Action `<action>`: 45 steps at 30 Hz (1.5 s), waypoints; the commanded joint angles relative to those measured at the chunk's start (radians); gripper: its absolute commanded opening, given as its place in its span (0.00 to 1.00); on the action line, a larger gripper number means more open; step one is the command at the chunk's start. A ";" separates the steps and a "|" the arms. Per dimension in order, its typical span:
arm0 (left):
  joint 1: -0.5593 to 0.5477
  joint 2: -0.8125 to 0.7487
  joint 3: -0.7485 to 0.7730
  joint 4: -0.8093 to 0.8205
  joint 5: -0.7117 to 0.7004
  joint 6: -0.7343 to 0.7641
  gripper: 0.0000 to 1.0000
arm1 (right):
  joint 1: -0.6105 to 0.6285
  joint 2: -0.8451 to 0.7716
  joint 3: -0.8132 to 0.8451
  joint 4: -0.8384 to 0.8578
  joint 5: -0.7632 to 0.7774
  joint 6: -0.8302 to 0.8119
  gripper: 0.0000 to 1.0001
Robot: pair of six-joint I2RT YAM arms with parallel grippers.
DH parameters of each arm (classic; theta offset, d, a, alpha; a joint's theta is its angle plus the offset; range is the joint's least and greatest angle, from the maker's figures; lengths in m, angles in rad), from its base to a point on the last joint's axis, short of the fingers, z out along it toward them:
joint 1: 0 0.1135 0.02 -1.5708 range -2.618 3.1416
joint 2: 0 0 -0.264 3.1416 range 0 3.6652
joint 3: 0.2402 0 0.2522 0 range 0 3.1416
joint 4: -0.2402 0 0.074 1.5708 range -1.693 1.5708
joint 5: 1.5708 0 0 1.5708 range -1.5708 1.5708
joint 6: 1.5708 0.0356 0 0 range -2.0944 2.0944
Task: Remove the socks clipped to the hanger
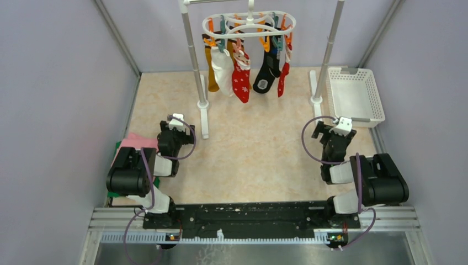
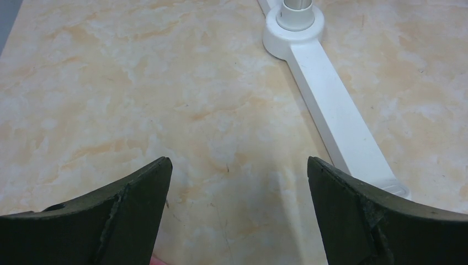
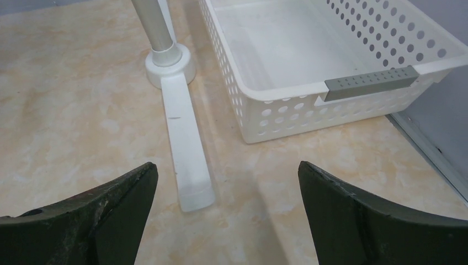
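The white oval hanger (image 1: pixel 287 24) with orange and teal clips hangs from the rack's top bar at the back. Several socks hang clipped to it in a row: mustard-orange (image 1: pixel 212 74), white (image 1: pixel 223 70), red with white snowflakes (image 1: pixel 241 81), black with white markings (image 1: pixel 266 74) and another red (image 1: pixel 283 77) with white marks. My left gripper (image 1: pixel 175 120) (image 2: pixel 237 165) is open over bare tabletop, well in front of the hanger and beside the left pole's foot. My right gripper (image 1: pixel 338 122) (image 3: pixel 227 168) is open too, low near the right pole's foot, holding nothing.
The rack's left pole (image 1: pixel 193 52) and right pole (image 1: pixel 329 49) stand on long white feet (image 2: pixel 342 121) (image 3: pixel 186 143). A white mesh basket (image 1: pixel 355 95) (image 3: pixel 287 102) sits at the right wall. A pink and green folded cloth (image 1: pixel 128 142) lies under the left arm. Purple walls enclose the table.
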 commanded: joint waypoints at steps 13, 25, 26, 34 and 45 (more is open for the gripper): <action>0.045 -0.193 0.602 -1.052 0.276 -0.077 0.99 | 0.014 -0.641 0.431 -1.131 -0.095 0.598 0.99; 0.096 -0.132 0.960 -1.445 0.195 -0.060 0.99 | 0.010 -0.115 1.098 -1.578 0.114 0.512 0.99; 0.096 -0.110 0.989 -1.475 0.215 -0.019 0.99 | 0.009 -0.074 1.129 -1.586 0.137 0.498 0.99; 0.098 0.123 1.309 -1.784 0.144 0.024 0.99 | -0.072 0.161 1.270 -1.572 0.136 0.408 0.96; 0.098 0.066 1.267 -1.746 0.150 0.016 0.99 | -0.162 0.343 1.296 -1.557 -0.049 0.392 0.85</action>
